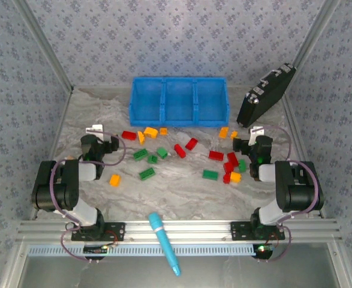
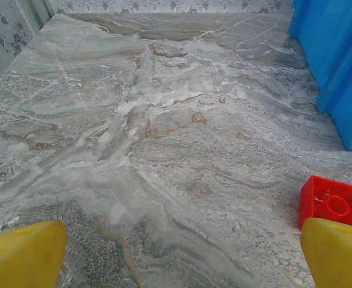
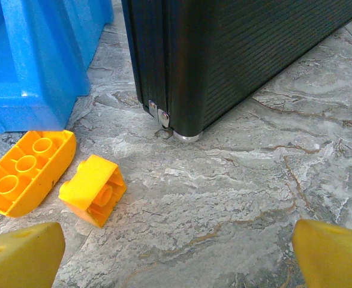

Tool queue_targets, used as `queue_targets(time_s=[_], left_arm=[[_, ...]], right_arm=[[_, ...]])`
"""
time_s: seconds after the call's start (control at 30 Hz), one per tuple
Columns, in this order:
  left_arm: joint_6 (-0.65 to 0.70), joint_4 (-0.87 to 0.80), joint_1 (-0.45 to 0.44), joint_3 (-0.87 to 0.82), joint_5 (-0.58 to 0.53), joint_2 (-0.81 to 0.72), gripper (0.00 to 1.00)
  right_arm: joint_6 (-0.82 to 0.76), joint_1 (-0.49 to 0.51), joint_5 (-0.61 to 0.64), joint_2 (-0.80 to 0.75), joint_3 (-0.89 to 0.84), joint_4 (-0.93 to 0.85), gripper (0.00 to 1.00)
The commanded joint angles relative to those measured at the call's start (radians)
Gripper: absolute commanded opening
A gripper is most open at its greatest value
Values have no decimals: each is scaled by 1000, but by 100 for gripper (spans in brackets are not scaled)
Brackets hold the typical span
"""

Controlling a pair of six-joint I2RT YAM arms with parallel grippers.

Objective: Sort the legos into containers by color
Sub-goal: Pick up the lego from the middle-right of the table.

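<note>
Top view looks down from behind; wrist views — low, close — share its blue bin (image 1: 211,120).

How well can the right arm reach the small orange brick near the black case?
Probably fine, yes: the right gripper is open, and the small orange brick lies just ahead-left on bare table, clear of the black case. The longer orange brick beside it may crowd the grip.

Your grey marbled table (image 1: 181,201) carries a blue 3-compartment bin (image 1: 178,122) at the far edge, a black case (image 1: 265,96) tilted to its right, and red, orange and green bricks (image 1: 180,150) scattered nearer.
</note>
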Motion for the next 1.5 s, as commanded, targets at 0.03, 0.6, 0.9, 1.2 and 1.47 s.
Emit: queue_targets(time_s=[0.03,0.6,0.9,1.2,1.47], left_arm=[[-8,4,-4,1,8,-9,100],[-9,6,-2,1,13,-8,100],[-131,-794,-66,422,-107,-334,100],[-80,-1290,-144,878,28,-513,100],[-33,-1505,-145,1012,140,-593,100]], right_arm=[[-5,-3,7,-2,13,12,99],[127,-5,24,-287,196,-517,99],[348,48,-23,-296,433,-979,99],[555,64,-55,-165,559,-1115,93],[599,71,-48,-9,636,-1154,85]])
